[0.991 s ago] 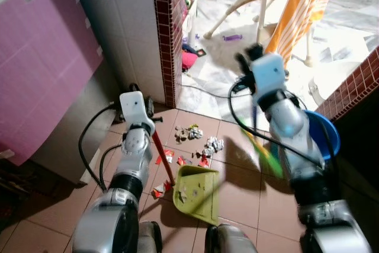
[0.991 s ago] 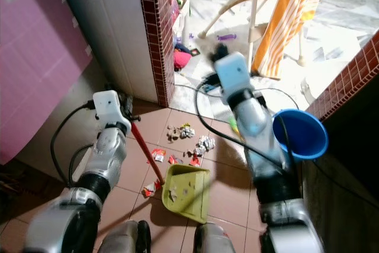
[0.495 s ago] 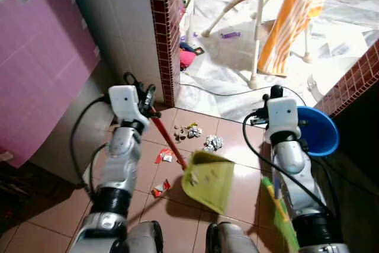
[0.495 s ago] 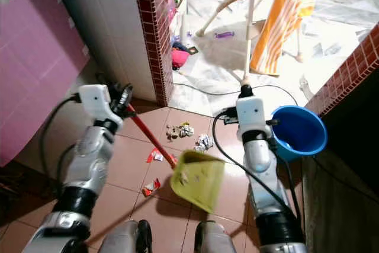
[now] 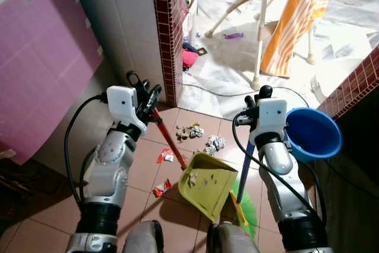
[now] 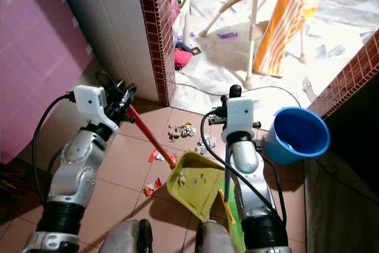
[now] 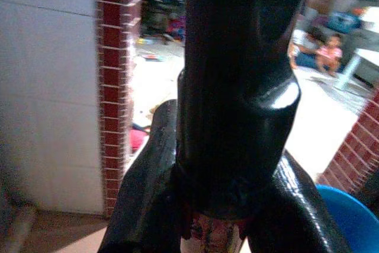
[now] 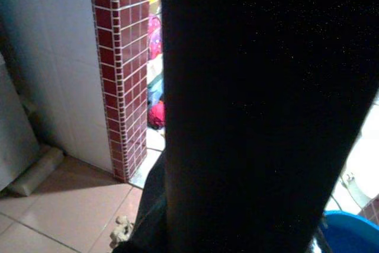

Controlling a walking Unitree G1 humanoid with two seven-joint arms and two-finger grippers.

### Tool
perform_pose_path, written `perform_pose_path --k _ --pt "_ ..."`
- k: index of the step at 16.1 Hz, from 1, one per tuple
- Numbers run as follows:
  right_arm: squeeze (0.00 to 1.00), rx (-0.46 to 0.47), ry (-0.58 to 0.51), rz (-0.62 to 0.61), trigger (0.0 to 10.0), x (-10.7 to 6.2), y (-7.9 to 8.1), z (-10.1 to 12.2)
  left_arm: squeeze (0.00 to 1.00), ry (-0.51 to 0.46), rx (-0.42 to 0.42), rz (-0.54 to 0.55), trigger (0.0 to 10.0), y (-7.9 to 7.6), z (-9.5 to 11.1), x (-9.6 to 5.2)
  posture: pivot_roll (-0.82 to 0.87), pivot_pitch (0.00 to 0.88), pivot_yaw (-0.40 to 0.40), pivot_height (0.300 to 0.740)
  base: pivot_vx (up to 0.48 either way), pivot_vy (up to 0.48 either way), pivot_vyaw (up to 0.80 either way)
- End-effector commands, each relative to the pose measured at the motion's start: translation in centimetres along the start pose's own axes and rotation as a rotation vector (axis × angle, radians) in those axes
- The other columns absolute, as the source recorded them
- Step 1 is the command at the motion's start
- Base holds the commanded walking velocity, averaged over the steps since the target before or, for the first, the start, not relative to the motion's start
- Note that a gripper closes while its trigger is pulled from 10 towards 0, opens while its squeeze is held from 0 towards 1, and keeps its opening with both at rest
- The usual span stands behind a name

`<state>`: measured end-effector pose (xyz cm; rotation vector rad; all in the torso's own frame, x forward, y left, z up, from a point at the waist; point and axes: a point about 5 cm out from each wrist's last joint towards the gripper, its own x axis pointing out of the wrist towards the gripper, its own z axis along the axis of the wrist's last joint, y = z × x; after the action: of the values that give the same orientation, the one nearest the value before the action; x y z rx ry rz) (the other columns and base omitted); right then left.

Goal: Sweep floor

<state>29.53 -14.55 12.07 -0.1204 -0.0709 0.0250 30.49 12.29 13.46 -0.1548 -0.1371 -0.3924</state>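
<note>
A: Since half a second ago? Flat yellow-green plastic dustpan (image 5: 207, 185) lifted and tilted up from the floor, mouth now facing away from the crumpled paper scraps (image 5: 201, 137) lying between it and the dark red mosaic-tiled pillar (image 5: 167, 28). Some bits already inside the pan.

B: And the grips?
A: Left gripper (image 5: 144, 94) clamped round the top of the pan's long red handle (image 5: 169, 137), beside the pillar's foot. Right gripper (image 6: 228, 102) closed on the blue broom handle (image 5: 245, 167); green bristles (image 5: 246, 208) swung in and planted right by the pan, on the side away from the pillar.

B: Meaning for the sweep?
A: Probably a reset for another stroke. Red wrappers (image 5: 165, 157) beside the pan, on the pillar side, plus the scraps, still loose. Broom on the wrong side of the litter, so likely a reach over towards the pillar first. Round blue plastic bucket (image 5: 314, 134) waiting well off to the right of the pillar, likely for dumping.
</note>
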Motion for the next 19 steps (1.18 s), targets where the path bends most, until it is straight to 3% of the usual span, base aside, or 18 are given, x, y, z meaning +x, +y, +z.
perform_pose_path --k 1,3,5,6,10,19 --pt "0.00 0.009 -0.017 -0.029 10.0 0.3 -0.6 0.5 0.00 -0.028 -0.032 -0.070 10.0 -1.0 0.7 0.2 -0.09 0.148 0.048 0.740 0.000 0.000 0.00" --pt "0.00 -0.015 -0.018 -0.062 10.0 0.5 -1.4 0.6 0.00 0.001 -0.029 -0.116 10.0 -1.2 0.4 0.2 -0.09 0.148 0.058 0.740 0.000 0.000 0.00" --pt "0.00 0.004 -0.045 -0.105 10.0 0.5 -2.0 1.0 0.00 0.055 0.065 0.099 10.0 0.6 -0.2 0.6 -0.09 0.150 0.065 0.740 0.000 0.000 0.00" --pt "0.00 0.008 -0.059 -0.103 10.0 0.5 -2.0 1.2 0.00 0.061 0.071 0.164 10.0 1.1 -0.2 0.6 -0.09 0.149 0.064 0.740 0.000 0.000 0.00" --pt "0.00 -0.036 -0.101 -0.163 10.0 0.7 -2.2 2.0 0.00 0.052 0.115 0.300 10.0 1.9 -0.1 -0.1 -0.08 0.132 0.057 0.740 0.000 0.000 0.00" --pt "0.00 -0.006 -0.077 -0.177 10.0 2.0 -2.1 1.8 0.00 0.038 0.061 0.300 10.0 1.2 -0.2 0.9 -0.11 0.083 0.051 0.740 0.000 -0.059 -0.74"
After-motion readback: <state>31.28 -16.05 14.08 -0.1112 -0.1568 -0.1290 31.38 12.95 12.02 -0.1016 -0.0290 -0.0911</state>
